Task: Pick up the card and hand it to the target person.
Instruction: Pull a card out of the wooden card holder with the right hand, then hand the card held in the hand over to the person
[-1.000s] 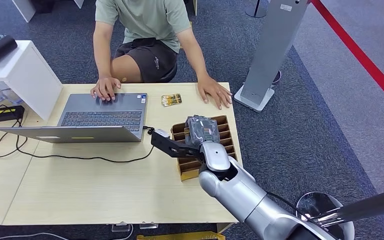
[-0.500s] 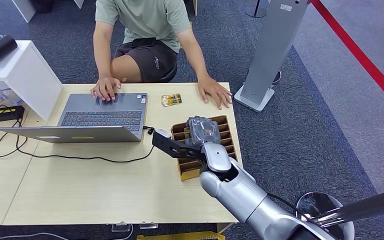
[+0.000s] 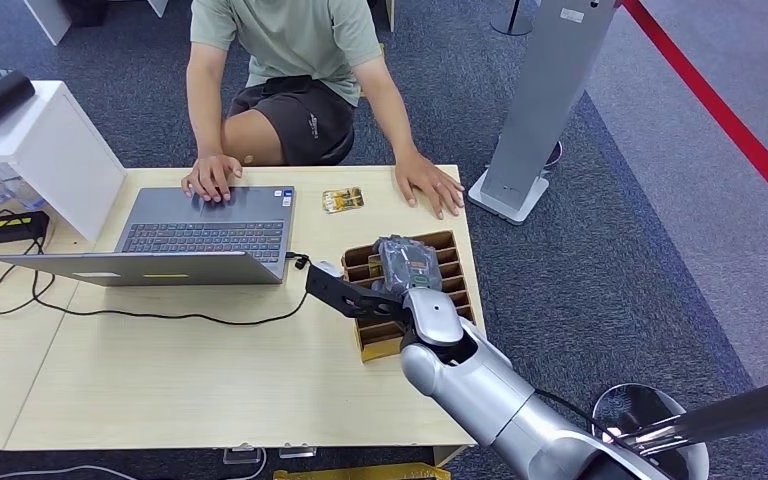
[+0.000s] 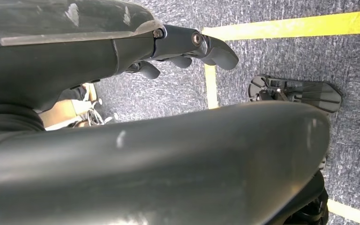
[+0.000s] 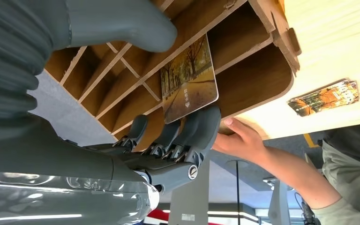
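**Card not yet gripped in the rack**

The right hand's fingers (image 5: pixel 187 136) are seen spread at the edge of the card (image 5: pixel 188 79), thumb apart; nothing is held. The card stands in a slot of the wooden rack (image 3: pixel 452 262), right of centre. A slip may be caused by the thin dividers. The left hand (image 4: pixel 187 47) hangs loosely curled, empty. A second card (image 3: pixel 343 200), laptop (image 3: pixel 205 235) and person's hand (image 3: pixel 430 185) lie beyond.

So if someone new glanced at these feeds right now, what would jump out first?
Probably the right hand over the wooden slotted card holder at the table's right side, fingers against a card with an autumn-tree picture standing in a slot. Then the seated person opposite, hands on the laptop and table, a second card lying between them.
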Motion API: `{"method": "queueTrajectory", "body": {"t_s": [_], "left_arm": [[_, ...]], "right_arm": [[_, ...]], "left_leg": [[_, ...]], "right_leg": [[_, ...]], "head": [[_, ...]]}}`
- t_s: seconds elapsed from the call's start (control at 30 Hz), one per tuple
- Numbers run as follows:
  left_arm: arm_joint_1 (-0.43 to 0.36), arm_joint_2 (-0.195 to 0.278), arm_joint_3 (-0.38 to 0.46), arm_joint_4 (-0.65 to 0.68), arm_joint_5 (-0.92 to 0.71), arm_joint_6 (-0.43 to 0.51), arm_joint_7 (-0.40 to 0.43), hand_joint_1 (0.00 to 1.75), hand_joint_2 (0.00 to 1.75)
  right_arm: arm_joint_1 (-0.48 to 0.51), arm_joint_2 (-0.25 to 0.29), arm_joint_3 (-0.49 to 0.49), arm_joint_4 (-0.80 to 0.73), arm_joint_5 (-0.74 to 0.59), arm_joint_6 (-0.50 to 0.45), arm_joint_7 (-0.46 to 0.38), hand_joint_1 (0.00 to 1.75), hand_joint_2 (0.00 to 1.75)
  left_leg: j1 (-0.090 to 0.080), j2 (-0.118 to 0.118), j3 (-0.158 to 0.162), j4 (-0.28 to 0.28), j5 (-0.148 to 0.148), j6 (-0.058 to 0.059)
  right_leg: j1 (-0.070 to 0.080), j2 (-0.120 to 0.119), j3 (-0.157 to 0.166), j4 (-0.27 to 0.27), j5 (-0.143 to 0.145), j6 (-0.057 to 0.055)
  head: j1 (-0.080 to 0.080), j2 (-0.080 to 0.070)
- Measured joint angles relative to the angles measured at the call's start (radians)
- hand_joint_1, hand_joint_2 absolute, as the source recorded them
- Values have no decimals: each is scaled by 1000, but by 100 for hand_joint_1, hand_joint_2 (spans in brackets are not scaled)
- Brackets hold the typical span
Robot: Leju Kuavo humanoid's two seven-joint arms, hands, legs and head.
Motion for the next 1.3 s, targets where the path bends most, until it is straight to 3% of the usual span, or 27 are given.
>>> {"method": "queueTrajectory", "body": {"t_s": [0.1, 0.3, 1.0, 1.3], "left_arm": [[0, 0, 0, 0, -2, 0, 0, 0, 0], [0, 0, 0, 0, -4, 0, 0, 0, 0], [1, 0, 4, 0, 8, 10, -39, 0, 0], [2, 0, 4, 0, -31, -5, -39, 0, 0]], "right_arm": [[0, -1, 0, 4, -7, -4, 0, 126, 175], [-2, -2, 0, 9, -16, -15, 0, 146, 175], [-18, -7, 2, 14, -13, -23, -9, 140, 175], [-184, -6, 3, -1, -12, -26, -62, 140, 175]], "left_leg": [[0, 0, 0, 0, 0, 0], [0, 0, 0, 0, 0, 0], [0, 0, 1, 0, 0, 0], [0, 0, 0, 0, 1, 0]], "right_leg": [[0, 0, 0, 0, 0, 0], [0, 0, 0, 0, 0, 0], [0, 0, 1, 0, 0, 0], [0, 0, 0, 1, 1, 0]], "head": [[0, 0], [0, 0], [0, 0], [0, 0]]}}
